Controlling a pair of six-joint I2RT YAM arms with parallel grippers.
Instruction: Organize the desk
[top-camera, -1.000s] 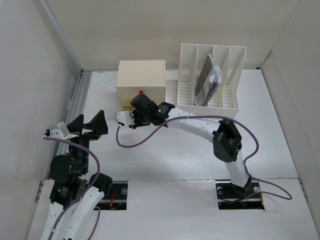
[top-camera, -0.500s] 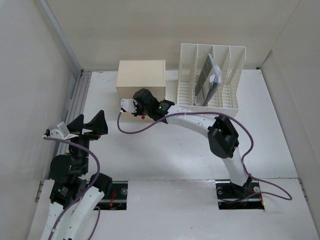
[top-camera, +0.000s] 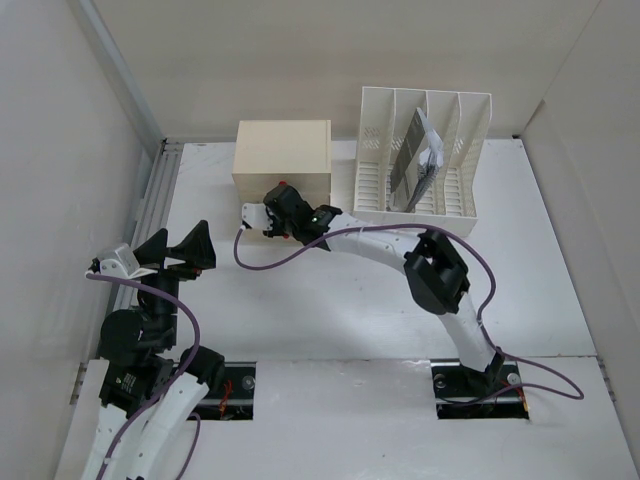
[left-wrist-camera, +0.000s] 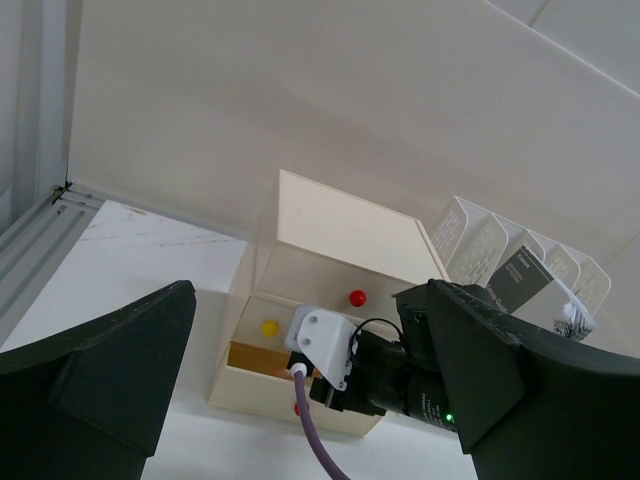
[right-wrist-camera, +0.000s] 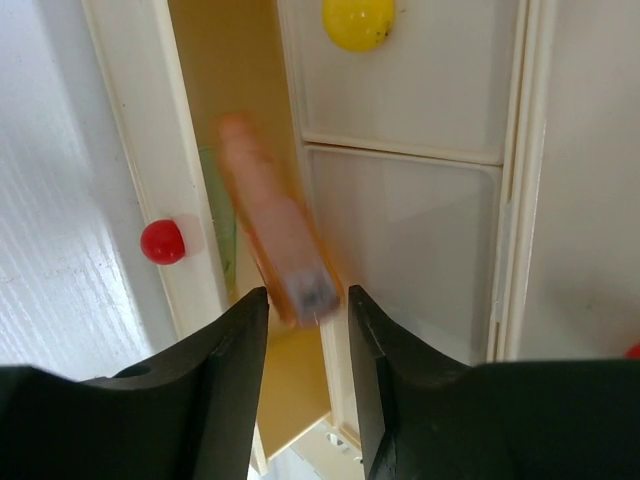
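Observation:
On the white desk (top-camera: 330, 300) a cream drawer box (top-camera: 282, 150) stands at the back. Its lowest drawer (right-wrist-camera: 160, 150), the one with a red knob (right-wrist-camera: 161, 242), is pulled out. My right gripper (top-camera: 272, 215) hangs over that drawer. In the right wrist view its jaws (right-wrist-camera: 305, 300) stand apart. A blurred orange stick-shaped item (right-wrist-camera: 275, 230) lies just beyond the fingertips over the drawer's inside, loose from the pads. My left gripper (top-camera: 180, 250) is open and holds nothing, at the left, apart from the box (left-wrist-camera: 330, 230).
A white slotted file rack (top-camera: 420, 150) holding papers stands right of the box. A ribbed metal rail (top-camera: 160, 190) runs along the desk's left edge. White panels wall the desk. The right arm's purple cable (top-camera: 270, 275) loops over the middle.
My right gripper has shifted slightly at the box's front and its jaws have widened, leaving the orange item loose. The left arm has not moved.

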